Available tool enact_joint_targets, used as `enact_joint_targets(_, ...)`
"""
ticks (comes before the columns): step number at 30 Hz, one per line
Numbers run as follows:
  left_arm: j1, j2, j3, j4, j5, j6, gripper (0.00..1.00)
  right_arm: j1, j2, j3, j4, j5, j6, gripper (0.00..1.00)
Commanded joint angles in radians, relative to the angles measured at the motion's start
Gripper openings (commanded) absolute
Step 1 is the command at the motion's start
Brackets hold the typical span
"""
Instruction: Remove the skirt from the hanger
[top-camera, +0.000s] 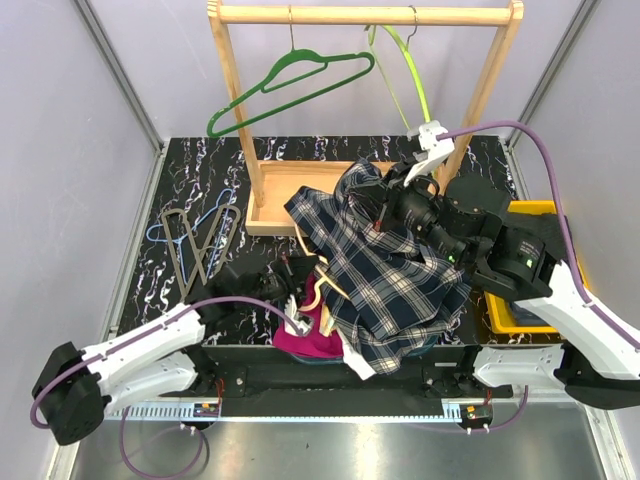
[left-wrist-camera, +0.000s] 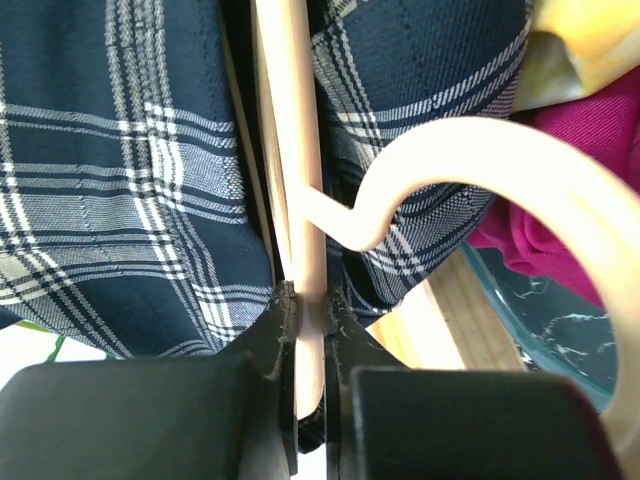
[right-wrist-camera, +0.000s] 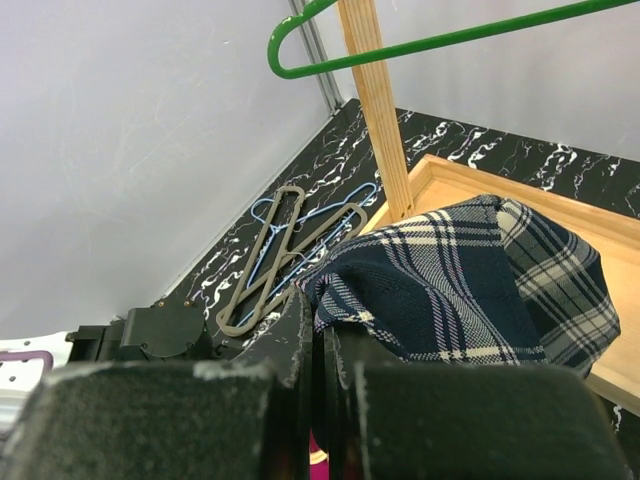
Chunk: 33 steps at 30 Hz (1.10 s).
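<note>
The navy plaid skirt (top-camera: 385, 265) hangs over the table's middle and front edge. It fills the left wrist view (left-wrist-camera: 120, 170) and shows in the right wrist view (right-wrist-camera: 470, 280). A pale wooden hanger (top-camera: 318, 290) sticks out from under its left side. My left gripper (top-camera: 298, 283) is shut on the hanger's bar (left-wrist-camera: 300, 200), whose hook (left-wrist-camera: 480, 150) curves to the front. My right gripper (top-camera: 385, 205) is shut on a fold of the skirt near its top and holds it raised above the table.
A wooden clothes rack (top-camera: 365, 15) stands at the back with green hangers (top-camera: 290, 85) on it. Grey and blue hangers (top-camera: 195, 240) lie on the table at left. Magenta clothes (top-camera: 310, 335) lie in a bin at the front. A yellow bin (top-camera: 545, 206) is at right.
</note>
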Motion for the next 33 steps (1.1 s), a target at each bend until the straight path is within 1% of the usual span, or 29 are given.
enact_joint_targets(1, -0.005, -0.084, 0.077, -0.068, 0.01, -0.074, 0.0, -0.009, -0.041, 0.002, 0.111, -0.02, 0.024, 0.0)
enact_joint_targets(2, -0.005, -0.105, 0.085, -0.123, 0.014, -0.082, 0.0, -0.01, -0.041, -0.001, 0.111, -0.02, 0.025, 0.0)
enact_joint_targets(4, -0.007, -0.171, 0.108, -0.149, 0.028, -0.091, 0.0, -0.012, -0.044, -0.018, 0.111, -0.013, 0.024, 0.0)
enact_joint_targets(6, -0.013, -0.219, 0.137, -0.206, 0.037, -0.131, 0.0, -0.017, -0.049, -0.038, 0.11, 0.0, 0.015, 0.0)
enact_joint_targets(7, -0.016, -0.259, 0.186, -0.237, 0.042, -0.147, 0.0, -0.018, -0.048, -0.063, 0.102, 0.025, -0.011, 0.0)
enact_joint_targets(9, -0.033, -0.294, 0.257, -0.333, 0.045, -0.251, 0.0, -0.033, -0.038, -0.084, 0.085, 0.058, -0.03, 0.0)
enact_joint_targets(10, -0.039, -0.311, 0.351, -0.377, 0.043, -0.291, 0.0, -0.049, -0.029, -0.103, 0.064, 0.059, -0.037, 0.02)
enact_joint_targets(11, -0.05, -0.316, 0.404, -0.455, 0.04, -0.395, 0.0, -0.064, -0.025, -0.114, 0.059, 0.05, -0.033, 0.07)
enact_joint_targets(12, -0.053, -0.311, 0.457, -0.488, 0.036, -0.463, 0.0, -0.108, -0.023, -0.126, 0.058, 0.04, -0.027, 0.18)
enact_joint_targets(13, -0.054, -0.293, 0.581, -0.519, 0.01, -0.543, 0.0, -0.128, -0.015, -0.142, 0.058, 0.005, -0.007, 0.54)
enact_joint_targets(14, -0.056, -0.272, 0.655, -0.593, -0.009, -0.724, 0.0, -0.153, -0.012, -0.145, 0.058, -0.014, 0.004, 0.76)
enact_joint_targets(15, -0.056, -0.239, 0.739, -0.646, -0.031, -0.82, 0.0, -0.17, -0.011, -0.143, 0.056, -0.026, 0.013, 0.9)
enact_joint_targets(16, -0.056, -0.157, 0.929, -0.709, -0.08, -0.912, 0.0, -0.185, -0.006, -0.13, 0.055, -0.031, 0.024, 1.0)
enact_joint_targets(17, -0.054, -0.108, 1.029, -0.851, -0.101, -1.086, 0.0, -0.187, -0.006, -0.119, 0.052, -0.034, 0.025, 1.0)
enact_joint_targets(18, -0.054, -0.06, 1.127, -0.923, -0.114, -1.164, 0.0, -0.188, -0.008, -0.107, 0.051, -0.037, 0.025, 1.0)
enact_joint_targets(19, -0.054, 0.025, 1.3, -0.991, -0.107, -1.225, 0.0, -0.19, -0.015, -0.078, 0.053, -0.037, 0.022, 1.0)
enact_joint_targets(20, -0.054, 0.055, 1.365, -1.084, -0.093, -1.323, 0.0, -0.191, -0.021, -0.062, 0.051, -0.039, 0.016, 1.0)
enact_joint_targets(21, -0.054, 0.092, 1.454, -1.108, -0.078, -1.365, 0.0, -0.191, -0.027, -0.044, 0.051, -0.043, 0.01, 1.0)
enact_joint_targets(23, -0.054, 0.107, 1.496, -1.122, -0.033, -1.466, 0.0, -0.193, -0.052, 0.01, 0.053, -0.057, 0.004, 1.0)
enact_joint_targets(26, -0.033, 0.121, 1.527, -1.123, 0.014, -1.534, 0.0, -0.193, -0.092, 0.079, 0.053, -0.071, -0.011, 1.0)
enact_joint_targets(30, -0.004, 0.102, 1.5, -1.087, 0.063, -1.565, 0.0, -0.193, -0.15, 0.116, 0.065, -0.043, -0.025, 1.0)
enact_joint_targets(33, 0.009, 0.08, 1.415, -1.035, 0.077, -1.585, 0.0, -0.193, -0.175, 0.104, 0.059, -0.074, 0.001, 1.0)
